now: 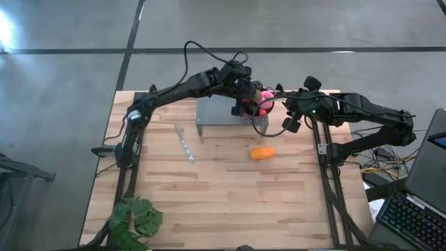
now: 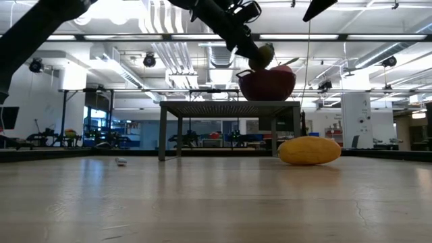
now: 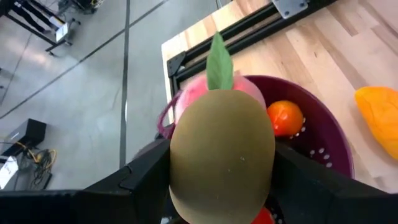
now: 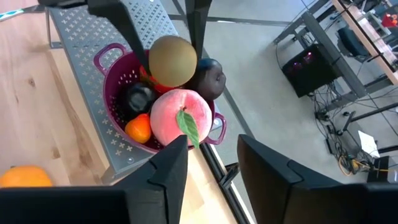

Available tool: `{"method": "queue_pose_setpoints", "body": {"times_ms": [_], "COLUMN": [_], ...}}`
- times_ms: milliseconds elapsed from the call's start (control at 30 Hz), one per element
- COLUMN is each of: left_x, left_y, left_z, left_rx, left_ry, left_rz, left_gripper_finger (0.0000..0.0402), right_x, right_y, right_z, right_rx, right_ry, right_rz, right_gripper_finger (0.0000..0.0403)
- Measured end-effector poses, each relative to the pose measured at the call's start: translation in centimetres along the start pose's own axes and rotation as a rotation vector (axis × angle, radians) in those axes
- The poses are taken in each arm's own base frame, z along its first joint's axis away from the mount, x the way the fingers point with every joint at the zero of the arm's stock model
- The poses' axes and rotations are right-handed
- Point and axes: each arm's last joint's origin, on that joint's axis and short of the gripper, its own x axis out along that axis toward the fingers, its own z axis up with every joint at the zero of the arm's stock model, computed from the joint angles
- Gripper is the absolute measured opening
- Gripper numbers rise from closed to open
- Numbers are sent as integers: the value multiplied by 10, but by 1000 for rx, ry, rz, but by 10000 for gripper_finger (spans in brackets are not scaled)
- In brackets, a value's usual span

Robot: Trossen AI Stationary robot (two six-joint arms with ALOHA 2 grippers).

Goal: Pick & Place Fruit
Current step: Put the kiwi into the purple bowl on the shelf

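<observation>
A purple perforated bowl (image 4: 118, 81) stands on the right end of a grey metal stand (image 1: 223, 115). In it lie a pink fruit with a green leaf (image 4: 180, 118), dark plums (image 4: 208, 78) and a small orange fruit (image 4: 138, 129). My left gripper (image 3: 222, 162) is shut on an olive-green fruit (image 4: 173, 60) right over the pile. My right gripper (image 4: 211, 165) hovers open just right of the bowl, nothing between its fingers. A long orange fruit (image 1: 262, 152) lies on the table in front of the stand. My left gripper pinches the olive-green fruit between its two fingers, one on each opposite side (image 3: 177, 168). The fingers (image 4: 134, 31) slant down at it from the table's left side. The fruit sits at about rim height over the bowl; whether it touches the fruit below, I cannot tell.
A thin metal utensil (image 1: 185, 144) lies on the table left of the orange fruit. A leafy green plant (image 1: 132, 219) sits at the near left corner. Black frame rails (image 1: 327, 181) run along both table sides. A laptop (image 1: 418, 202) stands beyond the right edge.
</observation>
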Motion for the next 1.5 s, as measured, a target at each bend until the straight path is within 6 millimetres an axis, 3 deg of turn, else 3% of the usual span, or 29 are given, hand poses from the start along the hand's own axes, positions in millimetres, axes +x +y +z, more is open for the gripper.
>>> {"method": "queue_pose_setpoints", "body": {"times_ms": [500,733,967,1500], "left_x": [15,16,17,17], "left_y": [-4,-6,-7,-18], "left_z": [-7,-7,-9,-9], "left_rx": [25,-21,-41,-15], "left_ry": [23,32,41,152], "left_rz": [-17,-24,-33,-35], "left_gripper_finger": [250,274,304,307], "right_x": [0,0,0,0], "right_y": [0,0,0,1], "right_z": [0,0,0,0], "right_rx": [-2,-3,-3,-2], "right_ry": [3,4,4,3], "right_rz": [3,3,4,8], "right_gripper_finger": [161,166,146,103]}}
